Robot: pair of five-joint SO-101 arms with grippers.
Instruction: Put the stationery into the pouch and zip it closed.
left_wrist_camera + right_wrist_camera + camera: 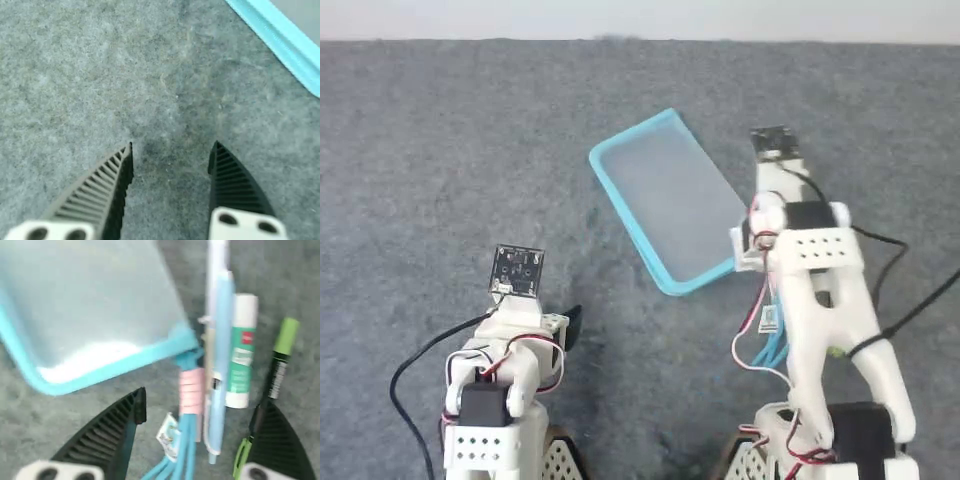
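Left gripper: jaws spread, empty, over bare table by near edge. Right gripper: spread, empty, straddling cable bundle, pen, glue stick, green marker; long axes parallel to fingers. Pouch just beyond, mid-table. Right arm nearer.

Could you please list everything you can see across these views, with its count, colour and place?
pouch: one, translucent with teal edging, lying flat mid-table
pen: one, light blue, beside the pouch's corner
glue stick: one, white with a green label, next to the pen
marker: one, green and black, beyond the glue stick
cords: one bundle, blue with a pink band, at the pouch's corner
felt: one, grey, covering the table
left gripper: one, black fingers, open over bare felt
right gripper: one, black fingers, open above the stationery
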